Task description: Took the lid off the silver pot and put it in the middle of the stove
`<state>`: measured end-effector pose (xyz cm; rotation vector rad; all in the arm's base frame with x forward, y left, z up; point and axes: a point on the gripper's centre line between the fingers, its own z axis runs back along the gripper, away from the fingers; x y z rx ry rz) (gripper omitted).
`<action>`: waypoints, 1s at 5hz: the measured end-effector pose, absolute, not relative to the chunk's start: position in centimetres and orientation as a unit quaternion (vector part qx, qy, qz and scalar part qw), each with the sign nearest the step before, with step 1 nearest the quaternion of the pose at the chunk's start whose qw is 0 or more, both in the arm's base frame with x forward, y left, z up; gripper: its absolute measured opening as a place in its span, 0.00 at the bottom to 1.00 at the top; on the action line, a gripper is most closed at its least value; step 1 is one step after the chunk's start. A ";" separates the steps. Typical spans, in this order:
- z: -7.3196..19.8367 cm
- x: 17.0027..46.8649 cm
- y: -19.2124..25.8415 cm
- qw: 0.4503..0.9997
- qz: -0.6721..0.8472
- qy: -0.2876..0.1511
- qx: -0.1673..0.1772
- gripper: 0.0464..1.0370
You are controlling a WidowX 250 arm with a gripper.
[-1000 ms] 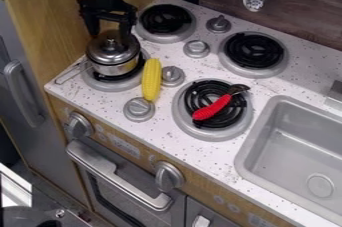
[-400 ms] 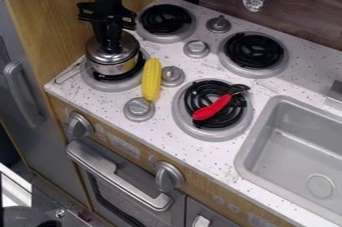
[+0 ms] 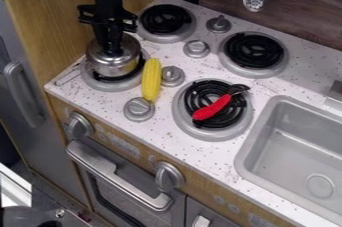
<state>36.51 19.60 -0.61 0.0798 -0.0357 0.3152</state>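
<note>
Here's the arm coming down from the top edge, nearly upright, wrist straight above the cookware, with the black gripper (image 3: 112,50) pointing down over the silver pot (image 3: 115,67). Its fingers are drawn close together at the middle of the lid (image 3: 130,48); they hide the lid's knob, so I can't tell whether they clamp it. The pot sits on the left front burner (image 3: 109,85), near the left corner of the stove top (image 3: 174,126), and its thin wire handle (image 3: 69,74) sticks out toward that corner. Shiny, smooth, round metal there, against a white surface flecked with dark specks. Just beside the pot lies the yellow corn cob (image 3: 151,78), long and bumpy, and over on the black coil (image 3: 217,93) of the right front burner rests a utensil with a ribbed red handle (image 3: 212,109). And compared with a second ago: the fingers were spread above the lid, knob in sight; now they're lower and together. Pot, corn and utensil haven't shifted noticeably.
</note>
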 end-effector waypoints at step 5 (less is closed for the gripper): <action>-1.2 41.3 9.0 0.998 0.015 -0.045 0.044 0.22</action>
